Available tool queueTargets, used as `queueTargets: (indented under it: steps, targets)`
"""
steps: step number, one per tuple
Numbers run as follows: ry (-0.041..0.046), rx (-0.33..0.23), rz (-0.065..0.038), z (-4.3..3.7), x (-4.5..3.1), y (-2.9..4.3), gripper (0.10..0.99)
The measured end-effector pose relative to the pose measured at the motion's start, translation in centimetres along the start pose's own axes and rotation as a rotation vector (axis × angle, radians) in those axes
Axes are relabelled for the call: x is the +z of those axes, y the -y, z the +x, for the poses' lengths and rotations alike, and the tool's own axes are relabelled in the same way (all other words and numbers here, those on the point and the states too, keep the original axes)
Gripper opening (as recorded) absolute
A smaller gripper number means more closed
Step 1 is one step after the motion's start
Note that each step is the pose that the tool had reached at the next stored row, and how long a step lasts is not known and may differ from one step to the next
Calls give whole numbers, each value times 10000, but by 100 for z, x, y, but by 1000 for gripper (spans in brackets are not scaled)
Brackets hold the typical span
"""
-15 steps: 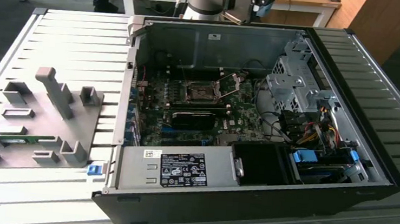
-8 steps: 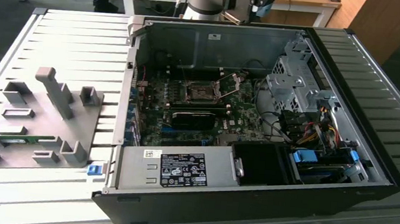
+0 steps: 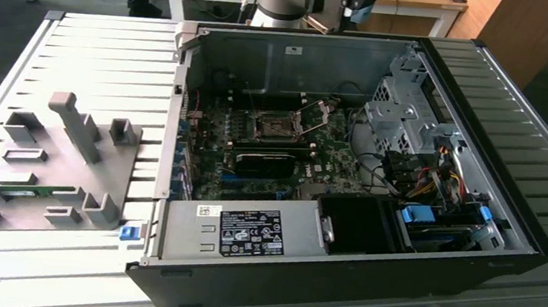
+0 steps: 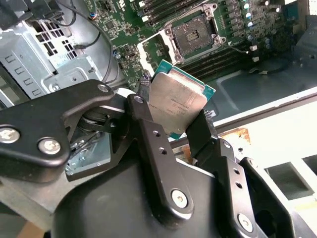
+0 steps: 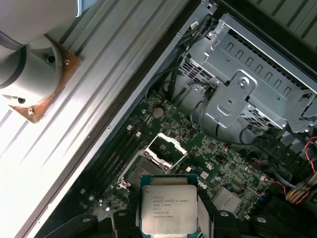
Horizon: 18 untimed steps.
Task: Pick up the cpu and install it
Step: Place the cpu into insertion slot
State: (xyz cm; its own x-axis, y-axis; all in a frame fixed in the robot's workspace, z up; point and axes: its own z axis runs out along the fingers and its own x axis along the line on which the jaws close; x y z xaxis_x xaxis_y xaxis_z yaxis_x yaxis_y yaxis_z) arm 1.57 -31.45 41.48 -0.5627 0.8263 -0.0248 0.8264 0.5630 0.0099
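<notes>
The cpu (image 4: 176,101) is a flat square chip with a silvery metal top and a thin green rim, and my gripper (image 4: 174,106) is shut on it, one black finger (image 4: 148,124) on each side. In the first wrist view the cpu (image 5: 168,208) sits between the fingers (image 5: 123,220), held in the air above the green motherboard. The empty socket (image 5: 148,166) with its metal frame swung open lies just beyond the chip. In the exterior view my gripper (image 3: 339,3) hangs over the far wall of the open computer case, and the socket (image 3: 278,128) lies mid-board below it.
A silver drive cage (image 3: 407,113) with bundled cables fills the case at the exterior view's right. A power supply (image 3: 247,229) sits at the near wall. A grey fixture plate (image 3: 54,171) with blocks and a green strip (image 3: 17,192) lies at the left. The arm's base (image 5: 29,74) stands behind the case.
</notes>
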Motion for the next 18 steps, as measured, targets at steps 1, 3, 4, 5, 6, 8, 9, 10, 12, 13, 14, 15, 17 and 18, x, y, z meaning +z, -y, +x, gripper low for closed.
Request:
queueTargets:
  steps: [1,3,4,5,6,8,9,10,12,13,14,15,17,18]
  targets:
    - [1,82,3,0,0,0,541]
    - [3,228,6,0,1,0,541]
    - [3,299,8,0,1,0,541]
    - [5,374,10,0,2,0,541]
    - [6,458,13,0,2,0,541]
    - [10,667,19,1,3,0,541]
    - [11,772,22,1,4,0,541]
    - [12,878,24,1,5,0,541]
    - [15,1074,29,1,6,0,541]
    - [15,1166,32,1,6,0,541]
    - [16,1251,34,1,7,0,541]
    - [17,1321,36,1,7,0,541]
    - [18,1480,39,1,8,0,541]
    - [19,1562,41,1,9,0,541]
